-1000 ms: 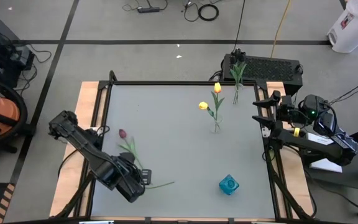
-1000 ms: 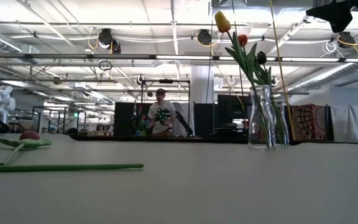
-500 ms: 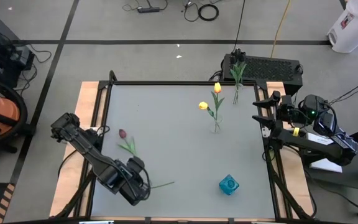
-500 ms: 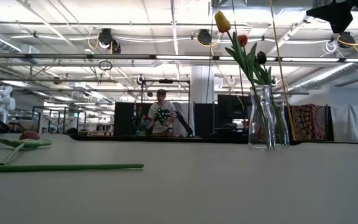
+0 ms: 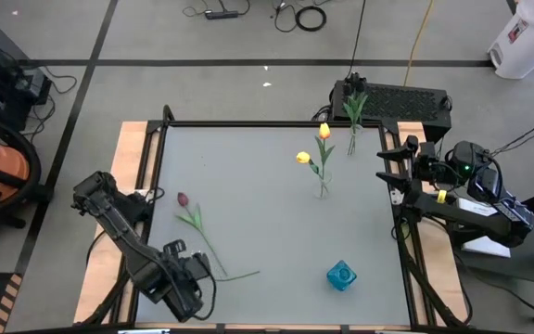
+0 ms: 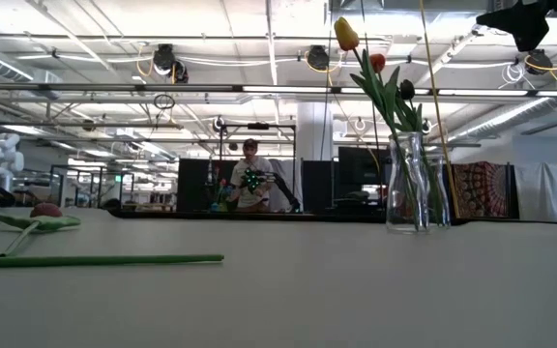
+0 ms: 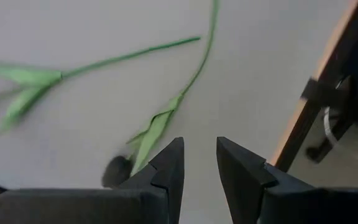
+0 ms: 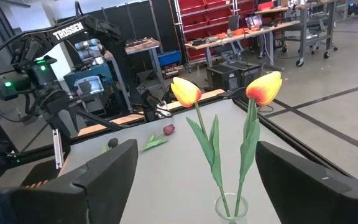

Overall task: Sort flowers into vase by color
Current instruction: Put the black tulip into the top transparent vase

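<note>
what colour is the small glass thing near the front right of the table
Blue-teal; the small glass vase shows best in the high view.

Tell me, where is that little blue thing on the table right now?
Seen from above, the blue thing sits near the table's front right corner, apart from the clear vase holding two yellow tulips behind it.

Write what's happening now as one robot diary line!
left gripper: open, above dark tulip | right gripper: open, waiting table's edge | yellow tulips: in vase
</note>
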Controlling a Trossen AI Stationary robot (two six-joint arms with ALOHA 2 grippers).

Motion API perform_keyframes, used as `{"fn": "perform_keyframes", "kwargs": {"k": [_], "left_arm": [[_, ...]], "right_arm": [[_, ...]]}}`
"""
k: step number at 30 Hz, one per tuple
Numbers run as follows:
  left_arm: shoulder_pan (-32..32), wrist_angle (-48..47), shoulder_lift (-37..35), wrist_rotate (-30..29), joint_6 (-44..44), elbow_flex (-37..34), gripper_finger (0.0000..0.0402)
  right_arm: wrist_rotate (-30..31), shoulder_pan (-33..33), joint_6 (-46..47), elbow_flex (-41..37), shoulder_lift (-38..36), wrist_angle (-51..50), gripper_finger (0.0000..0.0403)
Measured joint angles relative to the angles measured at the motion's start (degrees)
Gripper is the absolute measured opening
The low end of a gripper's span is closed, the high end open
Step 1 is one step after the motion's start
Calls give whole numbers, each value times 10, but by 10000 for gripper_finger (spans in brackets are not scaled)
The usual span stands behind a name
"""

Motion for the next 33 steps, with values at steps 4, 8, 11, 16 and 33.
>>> {"fn": "perform_keyframes", "kwargs": {"k": [4, 8, 11, 16, 33], "left_arm": [[-11, 0, 5, -9, 87, 0, 102], [-14, 0, 7, -17, 169, 0, 102], [-14, 0, 12, -33, 205, 0, 102], [-17, 2, 32, -38, 233, 0, 102], [-23, 29, 155, -12, 274, 0, 102]], "right_arm": [[0, 0, 0, 0, 0, 0, 318], [4, 0, 0, 0, 0, 0, 318], [17, 0, 1, 0, 0, 0, 318], [18, 0, 21, 0, 1, 0, 318], [34, 0, 45, 0, 1, 0, 318]]}}
